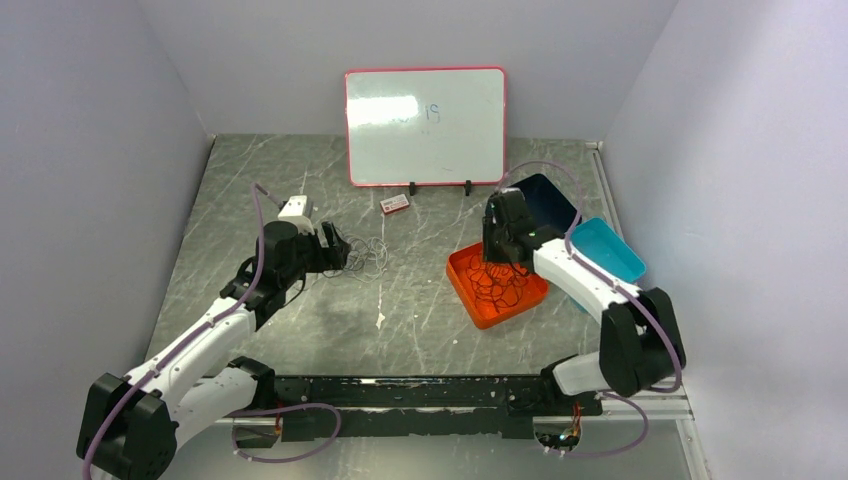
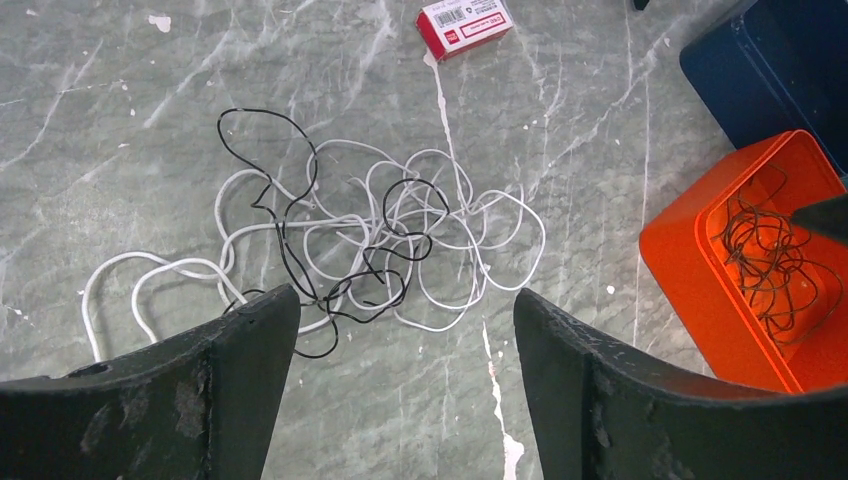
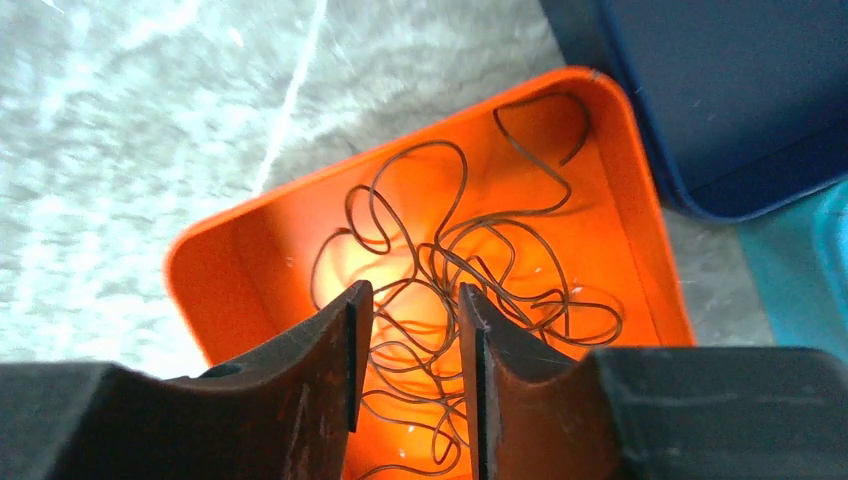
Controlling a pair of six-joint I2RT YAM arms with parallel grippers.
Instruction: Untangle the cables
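I see marbled grey tabletop (image 1: 420,330), pale walls (image 1: 90,150), left gripper (image 2: 405,300) wide apart over cables (image 2: 385,235), right gripper (image 3: 412,300) slightly parted above orange tray (image 3: 230,250)

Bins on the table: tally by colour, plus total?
Orange bin: 1
Dark blue bin: 1
Light blue bin: 1
Total: 3
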